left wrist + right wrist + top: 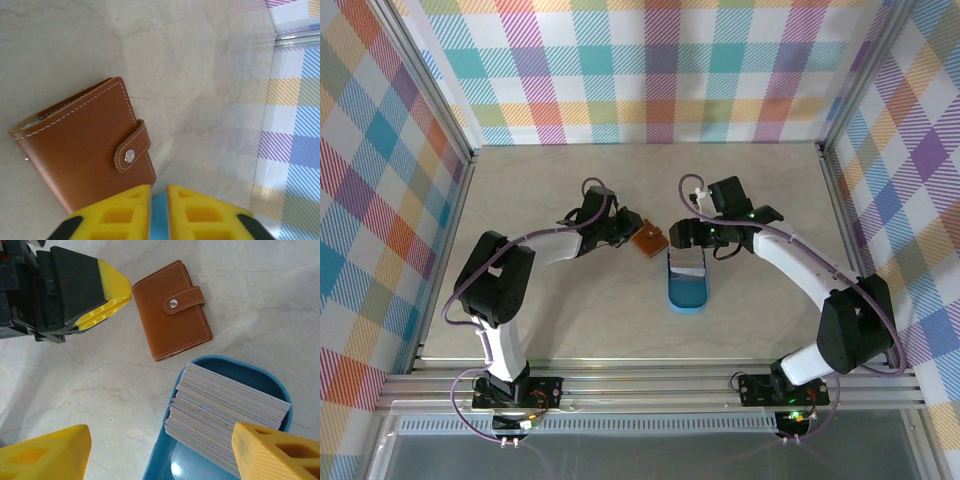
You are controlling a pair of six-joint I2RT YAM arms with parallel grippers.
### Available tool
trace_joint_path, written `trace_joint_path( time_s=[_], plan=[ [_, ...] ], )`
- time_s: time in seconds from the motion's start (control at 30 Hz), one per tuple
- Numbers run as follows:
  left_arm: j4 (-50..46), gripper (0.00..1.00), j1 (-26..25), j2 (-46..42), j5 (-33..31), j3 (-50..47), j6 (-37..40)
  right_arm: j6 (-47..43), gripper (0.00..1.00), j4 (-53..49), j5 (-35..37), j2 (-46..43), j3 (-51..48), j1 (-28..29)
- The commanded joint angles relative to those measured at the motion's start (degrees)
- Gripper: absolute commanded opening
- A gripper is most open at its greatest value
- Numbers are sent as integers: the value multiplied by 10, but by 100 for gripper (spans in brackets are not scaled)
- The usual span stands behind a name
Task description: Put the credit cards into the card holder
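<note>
Nothing's in yet tbh; credit cards (227, 412) sit stacked in the blue tray (240, 365), brown card holder (172, 310) snapped shut just beside it; left gripper (159, 192) pinched empty, right gripper (160, 440) wide over the stack.

Top external looks down from behind; both wrist views, apparently near, share the card holder (82, 145).

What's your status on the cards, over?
Left hand shut, empty, beside card holder. Right hand open above credit cards stacked in blue tray. Card holder snapped shut.
</note>
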Motion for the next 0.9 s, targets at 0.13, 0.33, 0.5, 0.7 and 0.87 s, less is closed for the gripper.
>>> trace_joint_path(
  time_s=[0.13,0.33,0.5,0.7,0.87],
  plan=[
    [-14,3,-19,36,-34,39,8,-11,77,-8,-13,-2,10,-3],
    [-30,0,-20,61,-53,51,4,-7,78,-11,-7,-10,5,-3],
    [-46,0,-21,68,-64,42,6,-7,78,-16,-1,-12,7,-3],
    [-70,0,-20,75,-69,33,25,-19,76,-28,19,-14,12,2],
    [-95,0,-16,81,-64,24,52,-39,76,-57,64,5,36,29]
  ],
)
